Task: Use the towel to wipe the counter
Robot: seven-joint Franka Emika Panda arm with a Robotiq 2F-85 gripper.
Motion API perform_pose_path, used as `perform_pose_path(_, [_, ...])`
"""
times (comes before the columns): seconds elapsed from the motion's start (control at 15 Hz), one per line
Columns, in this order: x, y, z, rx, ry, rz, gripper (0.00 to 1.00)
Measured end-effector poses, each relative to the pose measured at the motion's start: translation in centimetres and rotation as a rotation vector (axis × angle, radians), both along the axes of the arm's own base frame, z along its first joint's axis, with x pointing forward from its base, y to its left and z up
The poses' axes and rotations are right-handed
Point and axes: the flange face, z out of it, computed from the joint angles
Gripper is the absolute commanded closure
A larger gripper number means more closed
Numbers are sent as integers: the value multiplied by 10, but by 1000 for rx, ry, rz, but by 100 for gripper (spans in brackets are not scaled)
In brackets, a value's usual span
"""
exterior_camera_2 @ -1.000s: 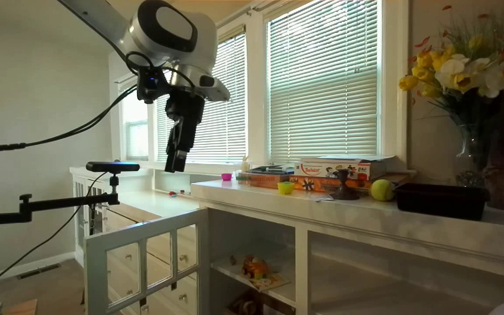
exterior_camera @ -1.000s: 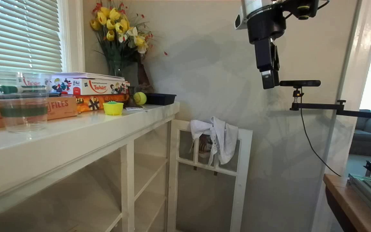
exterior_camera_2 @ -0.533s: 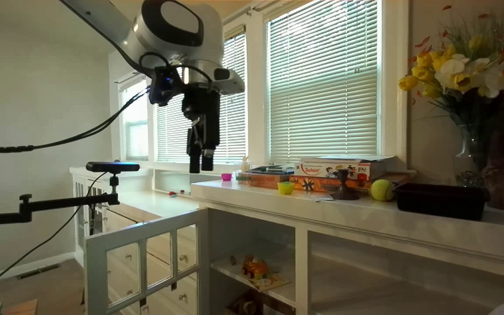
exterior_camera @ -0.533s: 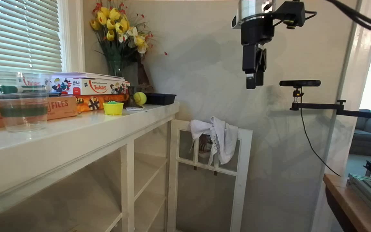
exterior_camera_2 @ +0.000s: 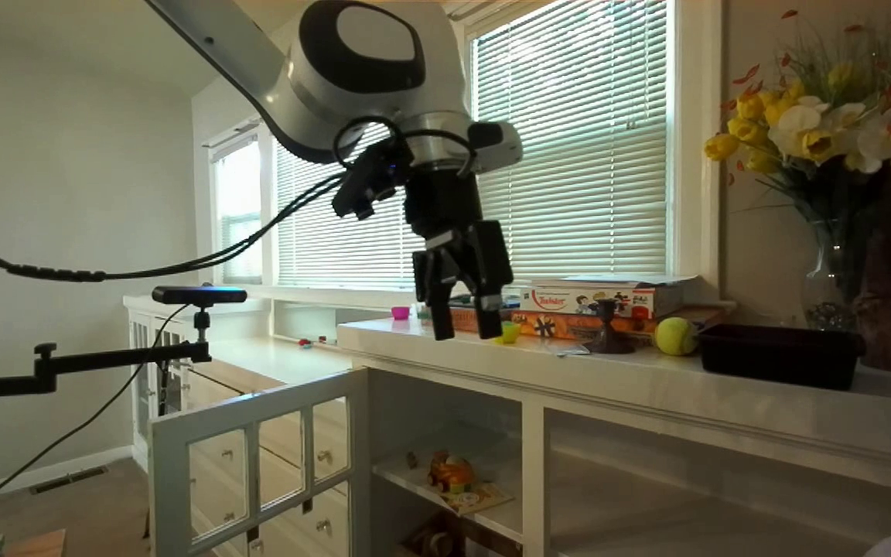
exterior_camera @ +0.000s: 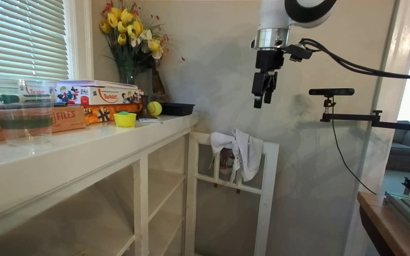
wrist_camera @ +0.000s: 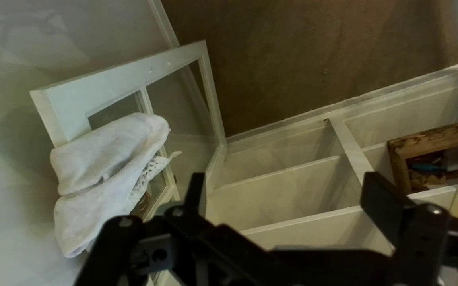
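Towel: one, white, soft-looking, draped in folds over the top of a paned door beside the shelving. Hand: one, fingers spread wide, nothing between them, poised in the air apart from the towel. Counter: one, white, bearing among other goods a clear cup, a yellow cup, a tennis ball and a black tray; wiping, in our judgement, not begun. Hazards, as we reckon them: in the wrist view the towel sits to one side of the gap, so advancing straight along the fingers' line would probably miss the cloth or knock the door. Too deep a grasp could pinch the door's edge with the fabric, and our lift would then tug at both. Too shallow a grasp may let the folds slip. The lacy edge (we cannot tell whether it is caught on anything) might snag as we pull. Later, a loose tail of cloth could topple the cups or set the ball rolling, should we wipe too close.
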Motion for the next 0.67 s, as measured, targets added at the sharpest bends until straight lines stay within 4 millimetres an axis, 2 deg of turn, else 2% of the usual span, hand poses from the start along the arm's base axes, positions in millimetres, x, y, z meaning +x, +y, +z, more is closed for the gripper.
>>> perform_pose_path(0.2, [22, -37, -9, -8, -19, -1, 0])
perform_pose_path(0.67, [88, -106, -37, -65, 9, 36, 0])
